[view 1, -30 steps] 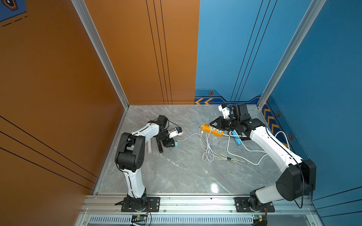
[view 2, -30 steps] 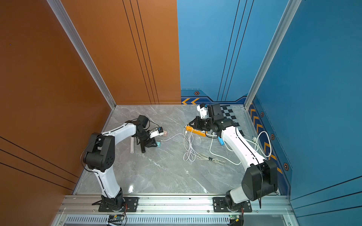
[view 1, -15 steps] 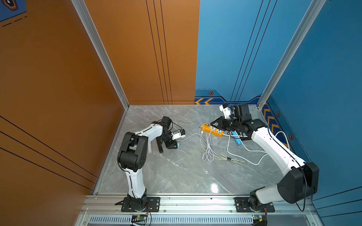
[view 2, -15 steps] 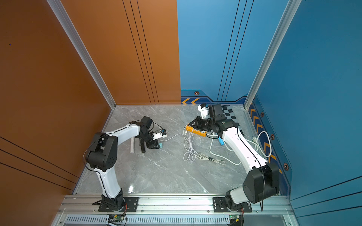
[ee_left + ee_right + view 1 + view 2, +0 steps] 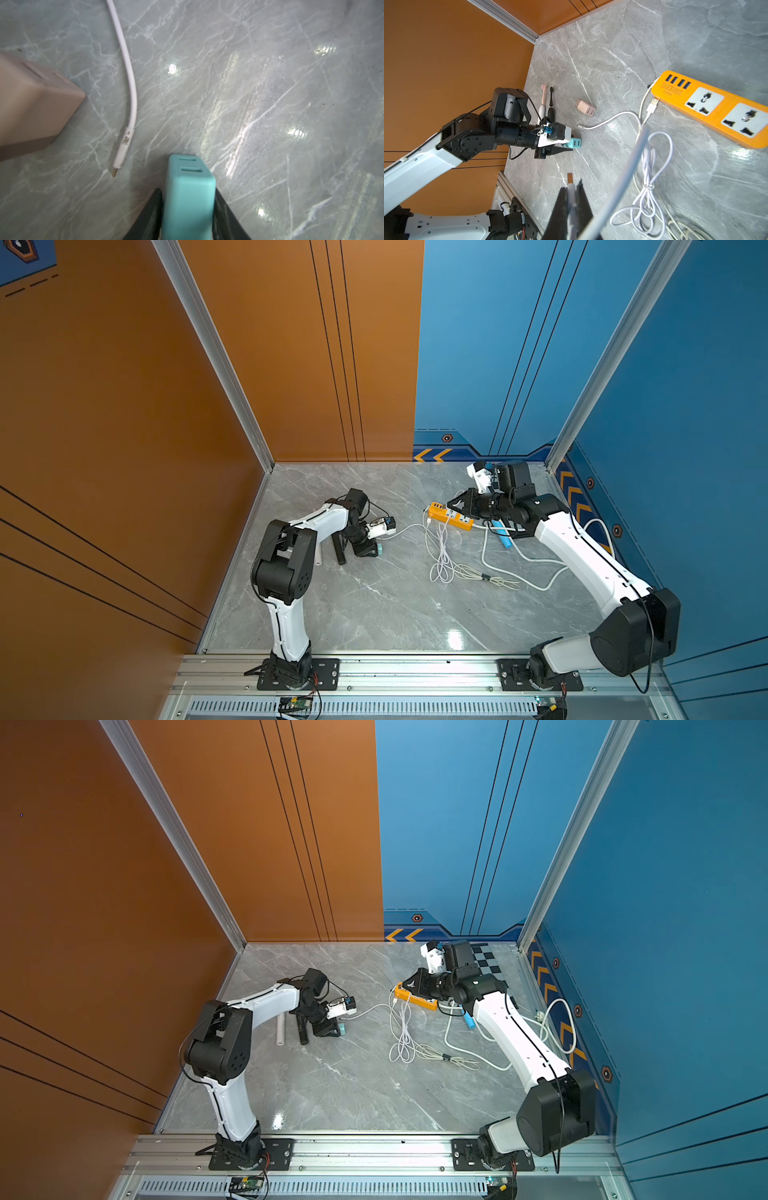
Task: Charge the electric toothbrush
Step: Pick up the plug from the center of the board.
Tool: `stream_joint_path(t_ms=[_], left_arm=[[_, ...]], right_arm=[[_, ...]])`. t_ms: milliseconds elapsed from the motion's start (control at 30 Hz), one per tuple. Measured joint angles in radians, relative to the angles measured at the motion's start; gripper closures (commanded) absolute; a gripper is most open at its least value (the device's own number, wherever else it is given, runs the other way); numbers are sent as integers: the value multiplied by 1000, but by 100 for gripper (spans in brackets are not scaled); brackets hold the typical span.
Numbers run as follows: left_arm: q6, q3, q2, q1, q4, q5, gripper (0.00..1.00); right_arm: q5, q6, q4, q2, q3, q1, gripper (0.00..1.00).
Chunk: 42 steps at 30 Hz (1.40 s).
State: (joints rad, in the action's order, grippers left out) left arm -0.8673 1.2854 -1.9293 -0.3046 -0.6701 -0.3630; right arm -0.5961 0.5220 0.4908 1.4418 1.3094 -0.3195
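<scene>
Left gripper point(image 5: 188, 190): closing on teal square-edged plastic charger adapter point(image 5: 575, 143), close to grey marble-pattern tabletop point(image 5: 374, 605)
Right gripper point(image 5: 572, 185): clamped on white USB plug point(image 5: 571, 196), near orange plastic power strip point(image 5: 708, 108)
Slim black electric toothbrush point(image 5: 550, 112), pink-and-white electric toothbrush point(image 5: 542, 110): lying side by side beside left arm point(image 5: 425, 158)
Pale pink adapter point(image 5: 585, 107), loose white cable end point(image 5: 128, 93): on tabletop near teal adapter

Bright, even overhead lighting with soft shadows. Specular glare patches mark the polished desk point(image 5: 270, 104) beyond the left jaws. The white cable point(image 5: 623, 176) beside the right jaws is blurred, out of focus.
</scene>
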Motion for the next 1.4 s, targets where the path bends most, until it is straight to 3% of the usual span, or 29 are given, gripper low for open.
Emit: stream_joint_path(t_ms=[267, 467, 600, 800, 1033, 1400], left_arm=[[0, 0, -6, -4, 0, 3, 74], [0, 2, -6, -5, 0, 2, 75], [10, 25, 2, -9, -5, -24, 82], [27, 151, 140, -13, -1, -90, 91], [37, 269, 272, -38, 53, -174, 94], [21, 271, 280, -60, 60, -288, 95]], right_arm=[[1, 4, 0, 0, 0, 0, 100], [4, 15, 0, 0, 0, 11, 100], [7, 33, 0, 0, 0, 27, 100], [6, 65, -1, 13, 28, 29, 100], [-8, 141, -64, 43, 94, -27, 100], [-29, 184, -138, 107, 192, -146, 100]])
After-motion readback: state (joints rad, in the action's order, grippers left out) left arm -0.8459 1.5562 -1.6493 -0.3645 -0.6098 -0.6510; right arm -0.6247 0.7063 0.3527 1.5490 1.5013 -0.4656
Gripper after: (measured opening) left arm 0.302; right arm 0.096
